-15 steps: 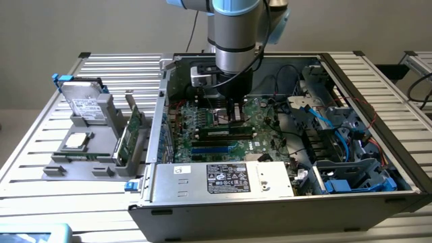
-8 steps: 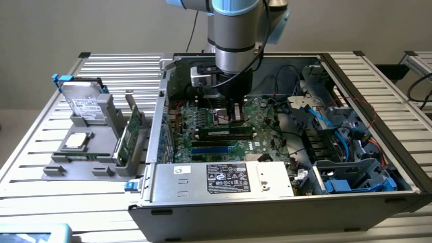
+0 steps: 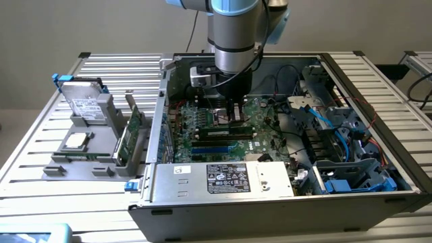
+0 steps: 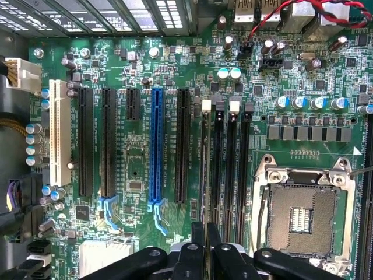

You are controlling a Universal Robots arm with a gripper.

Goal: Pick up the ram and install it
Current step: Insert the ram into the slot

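Pincer grips ram — edge-up, long axis along memory slots.

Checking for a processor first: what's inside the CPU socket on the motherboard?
The CPU socket holds no chip: only bare contacts show inside its metal frame. Part of one edge is hidden behind black links of the gripper.

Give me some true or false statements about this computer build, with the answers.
1. The square metal processor socket is empty. True.
2. The long blue plastic slot holds a card. False: it is bare.
3. The claw hangs outside the open black metal computer case. False: it is inside, above the green motherboard.
4. The thin green ram stick sits at the black memory slots, under the claw. True.
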